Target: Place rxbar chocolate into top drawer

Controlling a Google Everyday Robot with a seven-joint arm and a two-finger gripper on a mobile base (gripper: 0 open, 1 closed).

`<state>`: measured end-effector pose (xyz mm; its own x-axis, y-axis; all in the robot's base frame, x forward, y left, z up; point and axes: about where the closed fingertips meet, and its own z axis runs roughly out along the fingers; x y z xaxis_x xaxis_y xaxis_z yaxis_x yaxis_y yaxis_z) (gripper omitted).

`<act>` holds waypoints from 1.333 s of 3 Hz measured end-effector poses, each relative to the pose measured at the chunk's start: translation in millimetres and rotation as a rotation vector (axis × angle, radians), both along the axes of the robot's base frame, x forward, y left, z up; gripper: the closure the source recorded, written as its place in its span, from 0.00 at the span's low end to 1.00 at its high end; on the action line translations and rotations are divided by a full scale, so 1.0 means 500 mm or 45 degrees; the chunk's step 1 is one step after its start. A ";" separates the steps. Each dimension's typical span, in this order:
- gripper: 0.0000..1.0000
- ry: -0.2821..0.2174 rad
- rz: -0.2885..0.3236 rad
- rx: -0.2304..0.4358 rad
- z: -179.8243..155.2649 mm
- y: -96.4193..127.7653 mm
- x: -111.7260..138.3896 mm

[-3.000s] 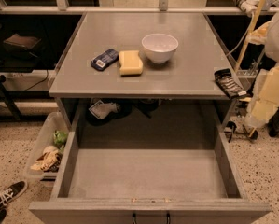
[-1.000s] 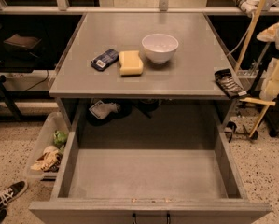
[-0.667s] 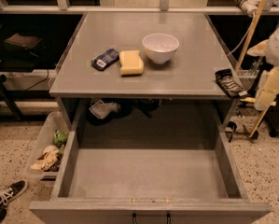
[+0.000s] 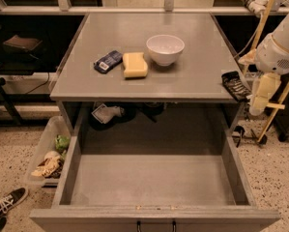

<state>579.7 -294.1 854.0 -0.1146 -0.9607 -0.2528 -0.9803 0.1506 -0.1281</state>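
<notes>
One shiny black rxbar chocolate (image 4: 235, 85), hand (image 4: 257, 109) just beside it

This looks like a robot test lab. A plain grey tabletop (image 4: 202, 76) stands on a speckled terrazzo floor (image 4: 274, 173), with a clear bin (image 4: 43, 141) of odds and ends beside it. Wooden poles (image 4: 267, 12) lean off its right edge, and the robot's gripper (image 4: 262, 93) hangs there.

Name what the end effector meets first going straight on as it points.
The end effector points down, right of the rxbar chocolate; likely the bar first, though depth is unclear.
</notes>
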 end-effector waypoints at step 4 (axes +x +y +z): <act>0.19 0.102 -0.026 0.095 -0.103 -0.019 0.003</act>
<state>581.2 -303.8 802.3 -0.1566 -0.9369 -0.3125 -0.9835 0.1769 -0.0375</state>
